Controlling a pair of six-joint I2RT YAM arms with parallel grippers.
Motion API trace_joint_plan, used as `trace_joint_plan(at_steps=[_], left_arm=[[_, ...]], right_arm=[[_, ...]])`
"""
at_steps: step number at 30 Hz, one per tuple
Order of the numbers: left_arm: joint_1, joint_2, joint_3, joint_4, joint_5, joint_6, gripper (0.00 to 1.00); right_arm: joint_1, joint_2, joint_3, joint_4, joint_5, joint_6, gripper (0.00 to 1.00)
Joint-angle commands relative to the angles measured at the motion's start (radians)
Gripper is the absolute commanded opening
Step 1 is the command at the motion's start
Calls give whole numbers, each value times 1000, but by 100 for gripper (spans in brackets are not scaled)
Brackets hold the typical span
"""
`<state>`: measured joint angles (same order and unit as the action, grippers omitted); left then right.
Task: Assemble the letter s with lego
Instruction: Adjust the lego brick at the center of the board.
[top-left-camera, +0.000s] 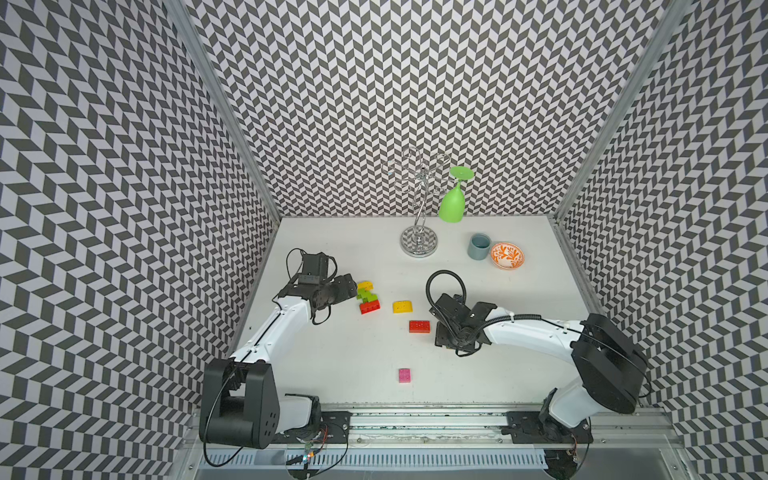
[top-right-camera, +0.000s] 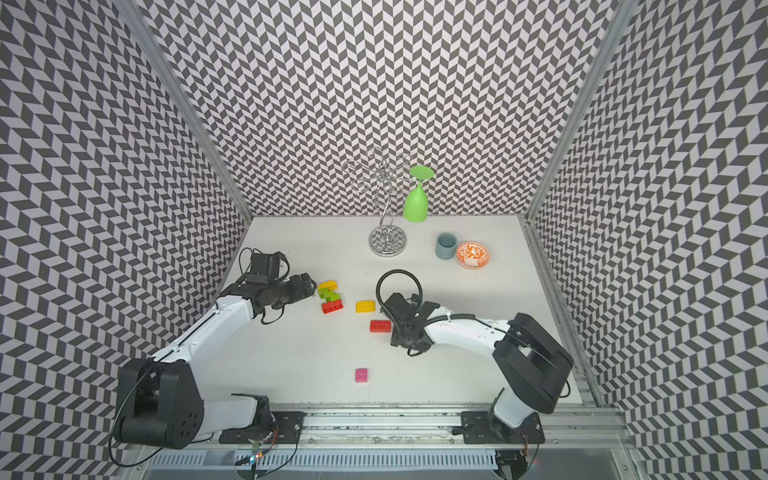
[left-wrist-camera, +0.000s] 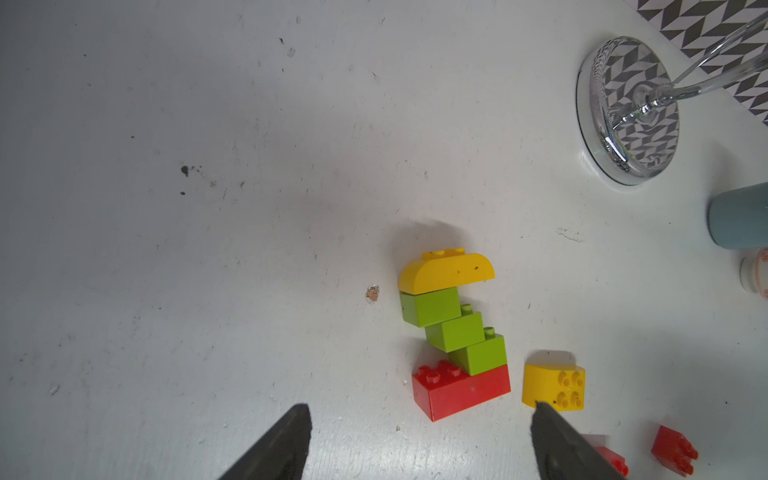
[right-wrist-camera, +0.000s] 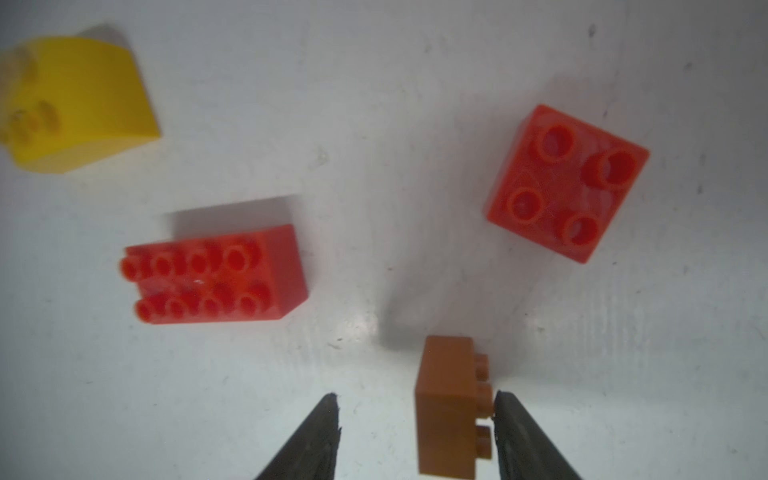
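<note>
My right jaws stand released around the brown brick (right-wrist-camera: 446, 409); it lies on its side between them, studs touching one tip, ready to pinch; my left jaws gape empty, the half-built S stack (left-wrist-camera: 455, 332) just ahead, placed, I judge, to steady it.

Three walls (top-left-camera: 374, 83) papered in a grey-and-white chevron pattern enclose a scuffed white table (top-left-camera: 332, 374), with aluminium posts (top-left-camera: 226, 108) at its far corners.

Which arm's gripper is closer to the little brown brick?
Right. The brown brick sits between the fingers of the right gripper; the left gripper is far off, beside the stacked bricks.
</note>
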<state>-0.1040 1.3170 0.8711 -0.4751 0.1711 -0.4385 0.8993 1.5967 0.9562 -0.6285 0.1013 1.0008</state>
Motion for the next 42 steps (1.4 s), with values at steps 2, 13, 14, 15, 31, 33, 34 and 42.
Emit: trace_joint_plan(at_steps=[2, 13, 14, 15, 31, 33, 34, 42], left_arm=[[7, -24, -13, 15, 7, 11, 84], [13, -24, -13, 15, 5, 11, 84], [14, -24, -14, 15, 5, 11, 84], [16, -25, -13, 15, 4, 11, 84], [26, -22, -15, 19, 14, 9, 84], [26, -21, -14, 19, 16, 9, 84], [26, -22, -14, 20, 19, 9, 84], [31, -22, -13, 18, 16, 9, 85]], right_arm=[[26, 13, 50, -39, 54, 2, 55], [40, 99, 94, -63, 73, -37, 41], [42, 104, 97, -65, 74, -37, 39], [42, 106, 101, -66, 75, -37, 37], [43, 67, 173, -245, 190, -76, 6], [46, 58, 183, -313, 239, -79, 6], [46, 54, 184, -346, 259, -79, 6], [90, 152, 145, -428, 307, -59, 8]])
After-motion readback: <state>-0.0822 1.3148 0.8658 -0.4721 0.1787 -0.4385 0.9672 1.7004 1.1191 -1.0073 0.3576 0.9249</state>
